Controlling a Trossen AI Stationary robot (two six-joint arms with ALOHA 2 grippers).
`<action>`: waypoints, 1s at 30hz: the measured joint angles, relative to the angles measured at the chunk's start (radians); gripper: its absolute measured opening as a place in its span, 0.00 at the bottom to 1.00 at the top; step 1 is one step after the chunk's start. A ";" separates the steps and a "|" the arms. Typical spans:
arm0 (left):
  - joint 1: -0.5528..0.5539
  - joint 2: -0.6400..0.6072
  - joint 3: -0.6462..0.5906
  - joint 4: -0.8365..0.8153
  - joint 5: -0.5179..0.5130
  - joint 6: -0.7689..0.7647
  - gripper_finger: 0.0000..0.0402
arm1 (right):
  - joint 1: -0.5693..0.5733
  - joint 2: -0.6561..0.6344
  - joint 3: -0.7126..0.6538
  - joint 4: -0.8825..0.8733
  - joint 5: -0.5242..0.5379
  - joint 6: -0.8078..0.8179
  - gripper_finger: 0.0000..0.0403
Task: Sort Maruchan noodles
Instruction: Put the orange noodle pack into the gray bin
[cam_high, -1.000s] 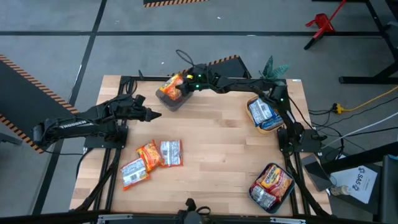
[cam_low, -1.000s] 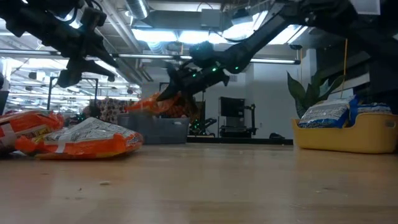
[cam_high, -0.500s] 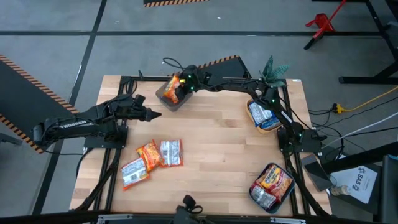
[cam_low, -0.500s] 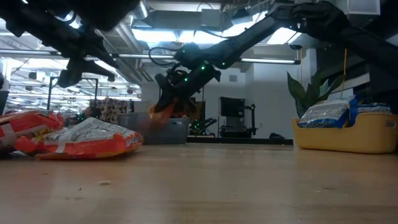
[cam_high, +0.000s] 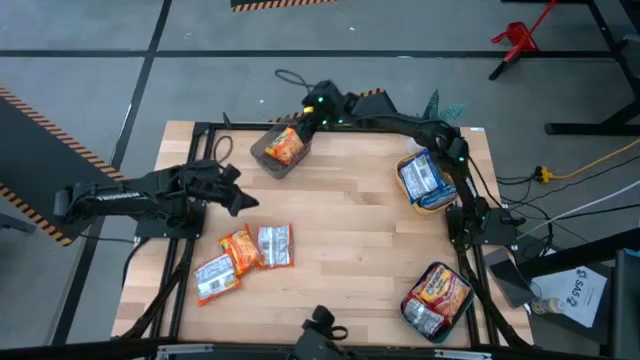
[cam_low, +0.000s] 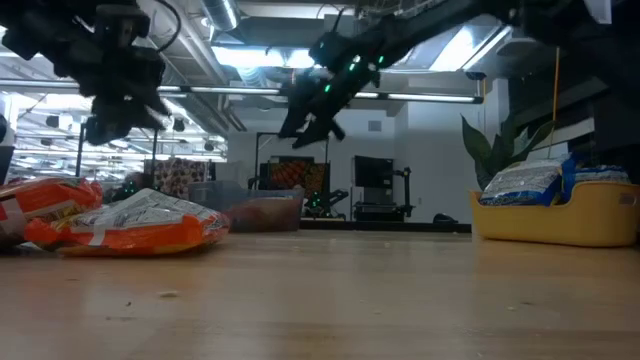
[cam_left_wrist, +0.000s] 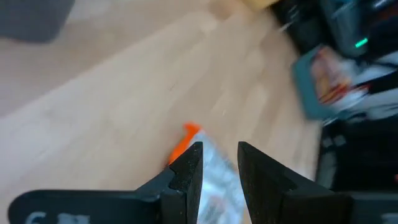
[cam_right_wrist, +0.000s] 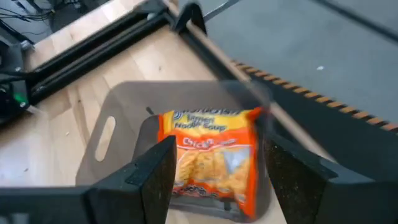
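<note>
We see the orange packet (cam_right_wrist: 208, 155) lying released in the grey bin (cam_right_wrist: 118, 134), below the right gripper's (cam_right_wrist: 214, 171) spread jaws; its label shows only in the wrist view. Left gripper (cam_left_wrist: 217, 165) seemingly part-open, empty.

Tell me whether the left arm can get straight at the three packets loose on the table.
Probably yes: the left end effector hangs empty just beside the loose packets, nothing stands between, and the right end effector is far off over the grey bin.
</note>
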 joint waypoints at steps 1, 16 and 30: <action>-0.024 0.015 0.000 -0.016 -0.018 0.003 0.24 | 0.000 -0.021 0.000 -0.023 -0.002 -0.010 0.56; -0.333 0.080 -0.017 -0.014 -0.039 -0.114 0.16 | 0.210 -0.113 -0.078 -0.155 -0.190 -0.089 0.56; -0.508 -0.006 0.178 -0.372 0.071 -0.325 0.16 | 0.389 0.015 -0.228 0.445 -0.233 0.128 0.68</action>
